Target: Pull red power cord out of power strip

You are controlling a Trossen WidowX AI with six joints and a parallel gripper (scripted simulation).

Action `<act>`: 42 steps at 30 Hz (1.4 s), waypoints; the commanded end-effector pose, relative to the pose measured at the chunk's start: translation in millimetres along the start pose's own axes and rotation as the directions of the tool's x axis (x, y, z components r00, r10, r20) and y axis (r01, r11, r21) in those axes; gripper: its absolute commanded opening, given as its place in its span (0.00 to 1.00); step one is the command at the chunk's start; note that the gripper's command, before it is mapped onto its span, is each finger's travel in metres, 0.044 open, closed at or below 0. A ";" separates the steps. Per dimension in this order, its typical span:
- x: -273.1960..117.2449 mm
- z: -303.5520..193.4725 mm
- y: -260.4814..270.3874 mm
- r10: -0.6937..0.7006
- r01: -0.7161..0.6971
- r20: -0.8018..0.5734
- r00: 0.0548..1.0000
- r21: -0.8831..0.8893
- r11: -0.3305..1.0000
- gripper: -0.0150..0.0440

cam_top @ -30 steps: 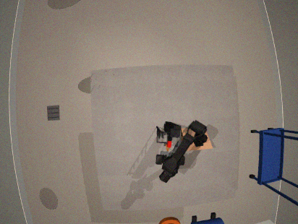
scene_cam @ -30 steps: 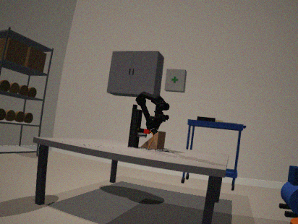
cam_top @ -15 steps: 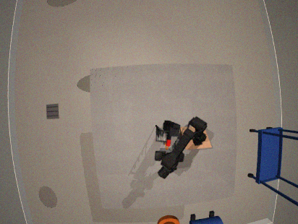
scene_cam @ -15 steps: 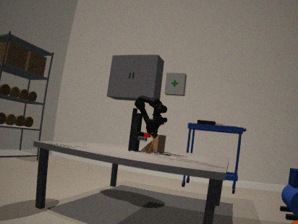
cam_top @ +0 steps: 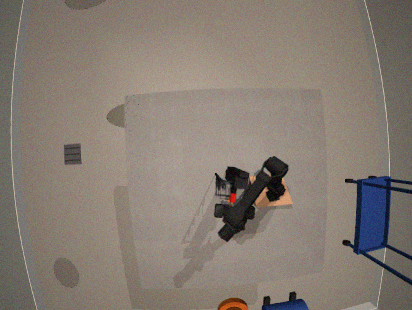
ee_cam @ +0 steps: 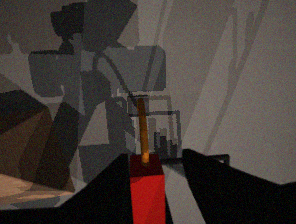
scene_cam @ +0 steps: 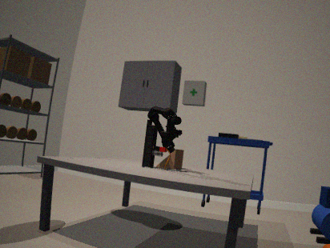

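Now the hand [cam_top: 233, 205] [scene_cam: 168, 149] [ee_cam: 155, 158] stands partly apart, red plug [cam_top: 233, 198] [scene_cam: 162, 150] [ee_cam: 148, 200] showing between its fingers

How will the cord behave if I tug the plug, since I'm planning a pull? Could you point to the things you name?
The cord [ee_cam: 144, 127] looks thin and runs straight from the plug [ee_cam: 147, 197], so it looks stiff and may not flex. The plug looks blocky with flat sides, so it likely wouldn't roll.

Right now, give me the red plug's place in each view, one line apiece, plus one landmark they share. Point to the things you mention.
Top: right of and below centre, the red patch [cam_top: 232, 198] beside the arm.
Exterior: near centre, the red plug [scene_cam: 162, 150] above the table.
Wrist: bottom centre, the red plug [ee_cam: 147, 197] between the hand's [ee_cam: 156, 156] fingers.
Landmark: the tan block [cam_top: 282, 199] [scene_cam: 179, 159] [ee_cam: 22, 135].
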State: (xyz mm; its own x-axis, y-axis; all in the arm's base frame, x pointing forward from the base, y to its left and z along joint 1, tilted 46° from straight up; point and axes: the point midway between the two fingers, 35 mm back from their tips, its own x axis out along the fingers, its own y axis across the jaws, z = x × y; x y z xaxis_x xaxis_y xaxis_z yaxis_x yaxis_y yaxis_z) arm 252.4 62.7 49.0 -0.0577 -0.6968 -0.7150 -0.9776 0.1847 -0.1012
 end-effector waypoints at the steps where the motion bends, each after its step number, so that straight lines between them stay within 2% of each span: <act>1: 0.8 -8.9 0.8 -0.001 0.001 -0.007 1.000 -0.006 1.000 0.53; 19: 2.0 -37.9 2.9 -0.001 0.001 -0.010 1.000 -0.006 1.000 0.53; 37: 14.1 -39.1 3.0 -0.001 0.001 -0.011 1.000 -0.006 1.000 0.53; 41: 11.5 -38.5 2.7 0.002 -0.002 -0.006 1.000 -0.001 1.000 0.35; 42: 11.5 -38.5 2.7 0.002 -0.002 -0.006 1.000 -0.001 1.000 0.34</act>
State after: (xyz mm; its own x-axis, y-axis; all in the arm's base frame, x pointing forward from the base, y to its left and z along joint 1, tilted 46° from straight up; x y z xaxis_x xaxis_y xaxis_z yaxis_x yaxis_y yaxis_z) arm 240.9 28.6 67.0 -0.0615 -0.7008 -0.7107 -0.9781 0.1842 -0.0970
